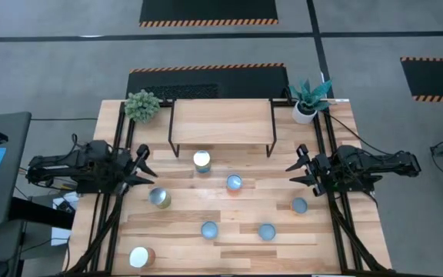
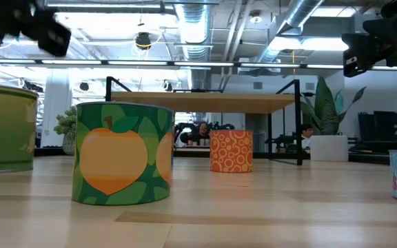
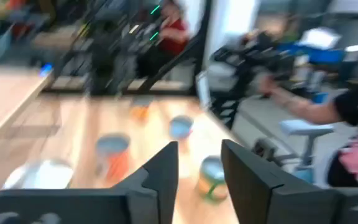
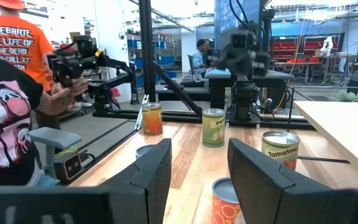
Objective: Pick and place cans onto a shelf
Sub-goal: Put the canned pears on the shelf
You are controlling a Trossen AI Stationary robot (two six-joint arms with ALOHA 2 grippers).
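Observation:
Seven cans stand upright on the striped wooden table in front of the shelf [image 1: 221, 121]: a white-topped one [image 1: 201, 161] closest to it, then cans at mid-table [image 1: 234, 183], left [image 1: 159, 198], right [image 1: 299, 205] and along the near side [image 1: 209, 229] [image 1: 266, 231] [image 1: 141, 257]. The shelf top holds no cans. My left gripper [image 1: 143, 166] is open and empty above the table's left side. My right gripper [image 1: 298, 169] is open and empty above the right side. The low view shows a green can with an orange picture [image 2: 123, 162] and an orange can [image 2: 231, 150] before the shelf [image 2: 205, 103].
A bushy green plant [image 1: 142, 105] stands at the shelf's left end and a white plant pot [image 1: 306, 112] at its right end. Black frame rails [image 1: 121, 131] run along both table sides. People show beyond the table in the right wrist view [image 4: 17, 106].

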